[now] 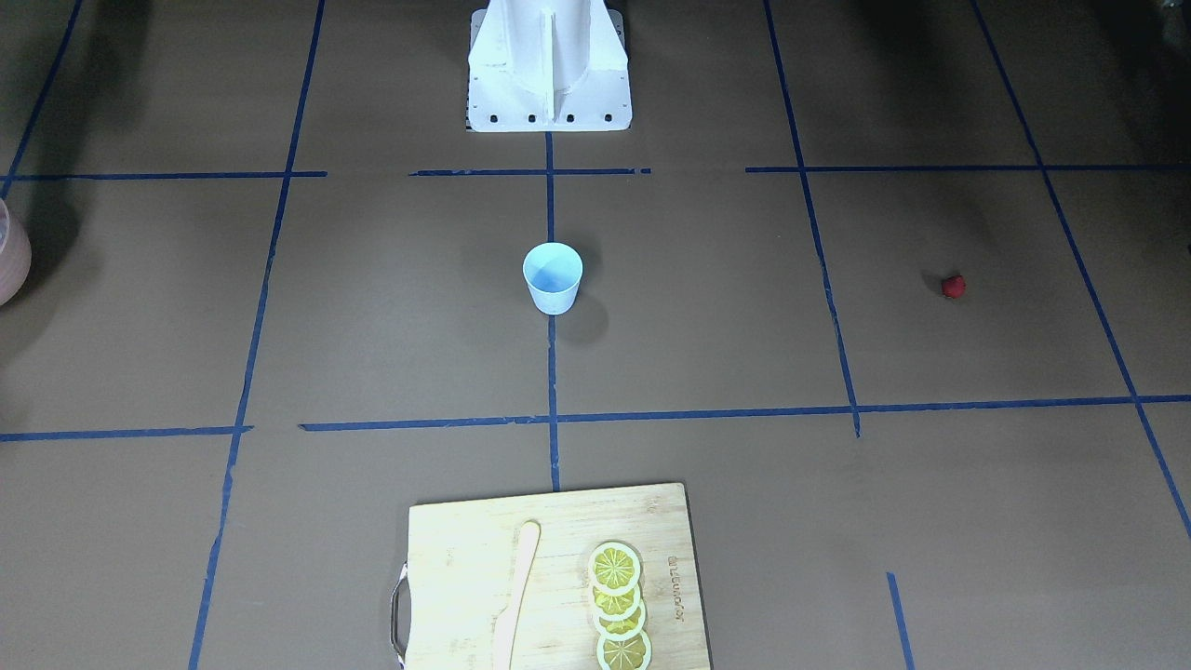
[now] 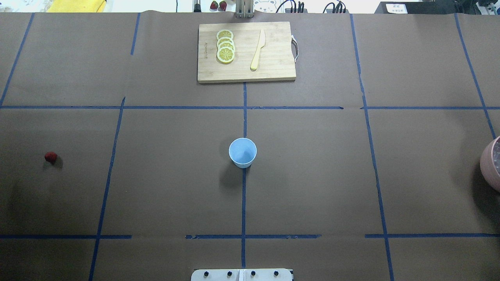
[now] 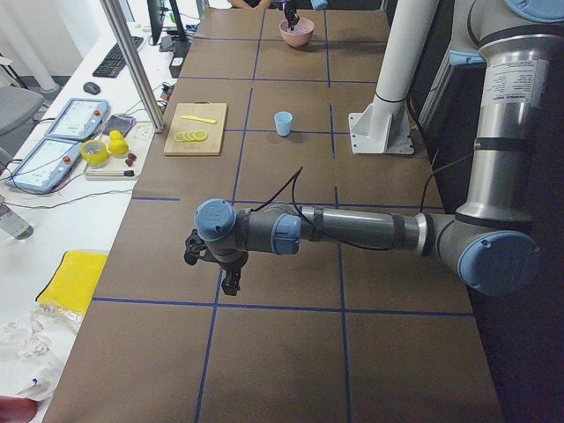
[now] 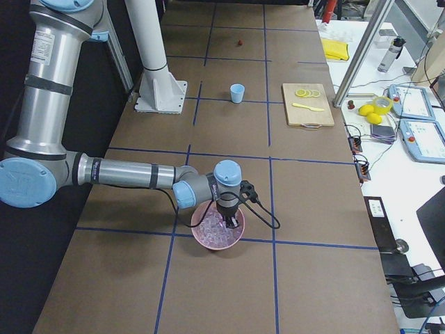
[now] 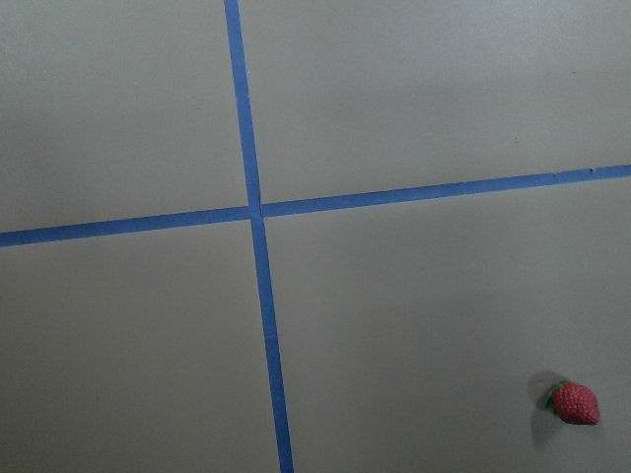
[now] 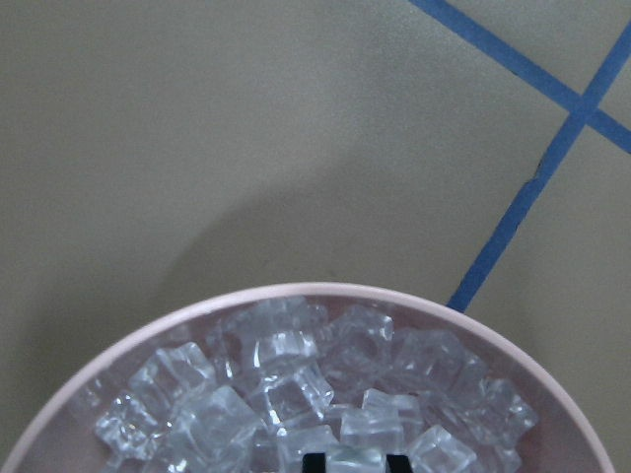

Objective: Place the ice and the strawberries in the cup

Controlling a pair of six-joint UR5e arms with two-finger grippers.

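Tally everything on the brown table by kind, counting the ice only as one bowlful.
Pale blue tapered cup: 1
Small red strawberry: 1
Pink bowl of clear ice cubes: 1
Wooden cutting board: 1
Yellow lemon slices: 4
Pale plastic knife: 1
Total: 9

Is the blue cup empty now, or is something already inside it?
Empty. The cup stands upright, and the overhead view shows only its bare blue inside, nothing in it.
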